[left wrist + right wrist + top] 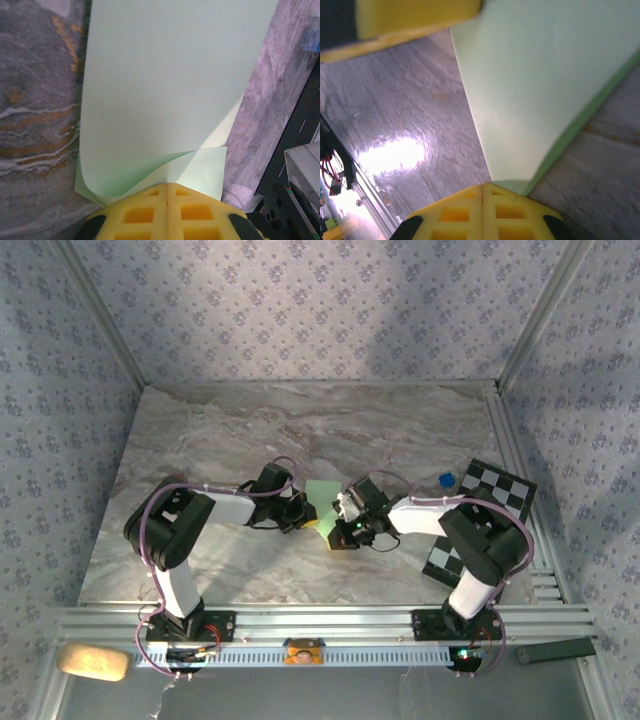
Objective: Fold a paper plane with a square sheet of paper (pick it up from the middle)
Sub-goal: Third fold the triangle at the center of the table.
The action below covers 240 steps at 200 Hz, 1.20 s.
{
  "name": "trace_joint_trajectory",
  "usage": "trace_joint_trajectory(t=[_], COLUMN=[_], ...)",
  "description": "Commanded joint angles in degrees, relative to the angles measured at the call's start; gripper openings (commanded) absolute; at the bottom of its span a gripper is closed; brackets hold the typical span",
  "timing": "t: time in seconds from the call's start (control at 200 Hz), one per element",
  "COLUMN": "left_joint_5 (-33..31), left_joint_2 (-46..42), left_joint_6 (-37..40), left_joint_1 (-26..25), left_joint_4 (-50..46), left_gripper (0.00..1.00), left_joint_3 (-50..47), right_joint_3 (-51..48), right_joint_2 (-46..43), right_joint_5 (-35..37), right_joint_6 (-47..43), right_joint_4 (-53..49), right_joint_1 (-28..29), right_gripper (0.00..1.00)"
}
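Right, from the top camera we see both arms reaching inward. The left hand [306, 517] and right hand [337, 530] nearly meet, about midway between the counter's [200, 430] left and right edges and closer to its near edge than its far one. The sheet of paper [322, 492] shows pale green between the two wrists, just beyond the hands. A checkered board [500, 490] lies by the right edge, with a small blue object [446, 481] just beside it.

Over to the left wrist now. The left hand [167, 192] has its yellow jaws pressed together on the near edge of the sheet [175, 75], so it is clenched on the paper. One near corner curls up and over, and the rest stretches away above the marble.

And the right wrist. The right hand [483, 192] is likewise closed tight, pinching a corner of the sheet [545, 75]. A darker green folded edge runs down into that grip.
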Motion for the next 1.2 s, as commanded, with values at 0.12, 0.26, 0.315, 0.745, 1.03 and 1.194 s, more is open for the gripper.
trace_joint_trajectory(t=[0.12, 0.26, 0.315, 0.745, 1.03, 1.194], left_joint_5=[-2.93, -3.86, -5.27, -10.4, -9.97, -9.65], left_joint_2=[1.52, 0.63, -0.14, -2.82, -2.66, -3.51], left_joint_6=[0.45, -1.66, -2.68, -6.65, -6.01, -4.64], left_joint_1=[-0.25, -0.49, -0.72, -2.55, -2.63, -2.63], left_joint_4=[-3.88, -2.6, -2.46, -2.08, -2.26, -2.94], left_gripper=[0.0, 0.0, 0.0, 0.0, 0.0, 0.01], left_joint_3=[-0.59, -1.56, -2.17, -4.48, -3.4, -2.59], right_joint_3=[-4.27, -2.26, -0.82, 9.55, 10.31, 7.2], right_joint_2=[-4.55, -8.79, -8.81, 4.08, 6.95, 8.25], right_joint_5=[-2.04, -4.0, -4.3, -3.18, -2.97, -2.03], right_joint_6=[0.28, 1.64, 1.69, 3.76, 1.56, 0.96], right_joint_4=[-1.76, -1.24, -1.54, -1.02, -5.13, -5.98], right_joint_1=[-2.04, -3.55, -3.65, -2.77, -3.13, -4.31], right_gripper=[0.02, 0.02, 0.02, 0.02, 0.04, 0.02])
